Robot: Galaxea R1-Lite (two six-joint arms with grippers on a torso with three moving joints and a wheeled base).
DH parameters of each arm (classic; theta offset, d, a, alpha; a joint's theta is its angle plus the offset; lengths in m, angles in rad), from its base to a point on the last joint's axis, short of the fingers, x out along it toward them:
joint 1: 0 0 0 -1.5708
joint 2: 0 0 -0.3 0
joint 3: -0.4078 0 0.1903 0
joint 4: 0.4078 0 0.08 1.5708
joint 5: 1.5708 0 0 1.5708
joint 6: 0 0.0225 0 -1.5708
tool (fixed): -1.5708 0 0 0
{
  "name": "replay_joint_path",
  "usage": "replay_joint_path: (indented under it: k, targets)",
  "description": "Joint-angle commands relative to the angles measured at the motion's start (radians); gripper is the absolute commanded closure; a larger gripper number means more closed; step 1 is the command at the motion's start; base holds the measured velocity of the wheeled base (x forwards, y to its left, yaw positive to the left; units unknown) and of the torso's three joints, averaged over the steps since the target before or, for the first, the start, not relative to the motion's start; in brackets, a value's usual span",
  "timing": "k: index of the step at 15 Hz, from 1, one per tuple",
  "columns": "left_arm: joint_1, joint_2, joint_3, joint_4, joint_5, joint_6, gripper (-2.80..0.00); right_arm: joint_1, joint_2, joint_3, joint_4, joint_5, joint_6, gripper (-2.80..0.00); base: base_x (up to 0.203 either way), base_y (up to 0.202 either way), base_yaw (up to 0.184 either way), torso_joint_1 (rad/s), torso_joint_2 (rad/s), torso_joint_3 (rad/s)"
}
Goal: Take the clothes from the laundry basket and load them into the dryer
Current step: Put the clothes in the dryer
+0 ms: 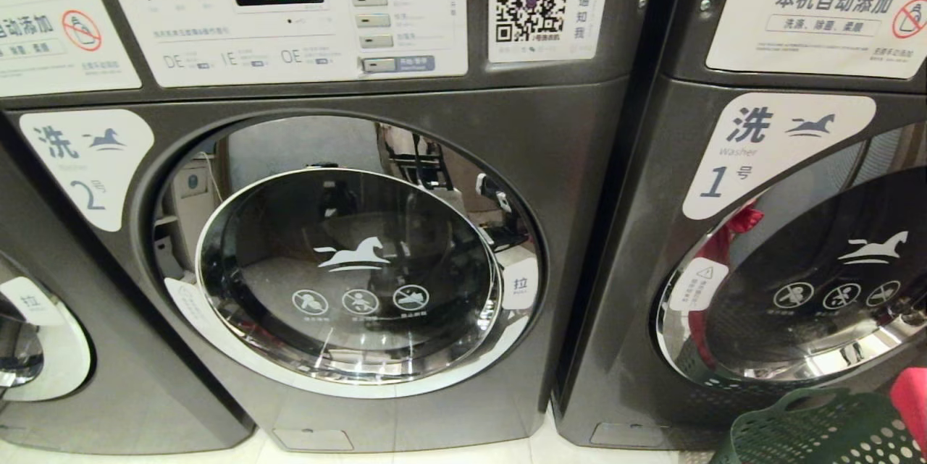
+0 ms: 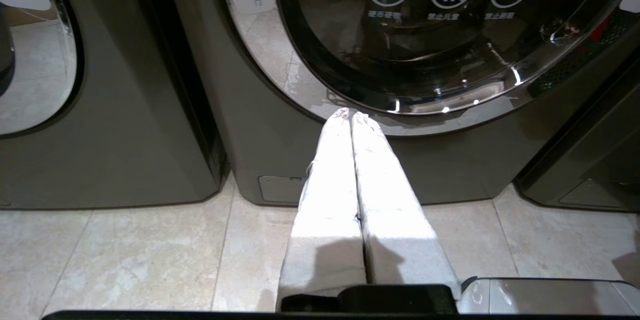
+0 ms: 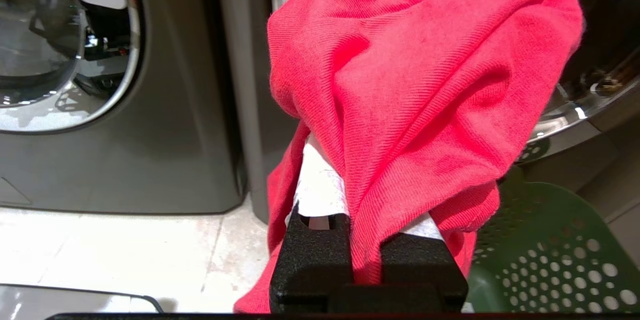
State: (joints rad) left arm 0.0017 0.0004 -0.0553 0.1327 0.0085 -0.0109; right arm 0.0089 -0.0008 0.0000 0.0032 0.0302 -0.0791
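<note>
The dryer (image 1: 572, 160) marked "2" fills the middle of the head view, its chrome-rimmed round door (image 1: 347, 268) closed. The dark green laundry basket (image 1: 818, 429) stands on the floor at the lower right, in front of the machine marked "1". My right gripper (image 3: 365, 155) is shut on a red garment (image 3: 425, 75) that drapes over its white fingers (image 3: 320, 190) and hides their tips; it hangs beside the basket (image 3: 550, 255). In the head view only a corner of that garment (image 1: 911, 399) shows. My left gripper (image 2: 351, 114) is shut and empty, low before the door's bottom rim (image 2: 450, 110).
The alike machine marked "1" (image 1: 637, 290) stands right of the dryer, red showing in its door's chrome rim (image 1: 728, 247). A third machine (image 1: 43, 348) stands at the left. Pale floor tiles (image 2: 125, 255) run along the machines' fronts.
</note>
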Motion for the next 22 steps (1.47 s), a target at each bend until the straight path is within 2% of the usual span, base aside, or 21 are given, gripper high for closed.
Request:
replay_joint_path:
  k: [1,22]
  targets:
    - [0.000,0.000,0.000,0.001,-0.001,0.000,0.00,0.000,0.001,0.000,0.000,0.000,-0.001,0.00,0.000,0.191,-0.003,-0.001,0.00,0.002]
    - [0.000,0.000,0.000,0.001,0.001,-0.001,0.00,0.000,0.002,0.000,0.000,-0.010,0.007,0.00,0.000,0.195,-0.002,0.003,0.00,0.002]
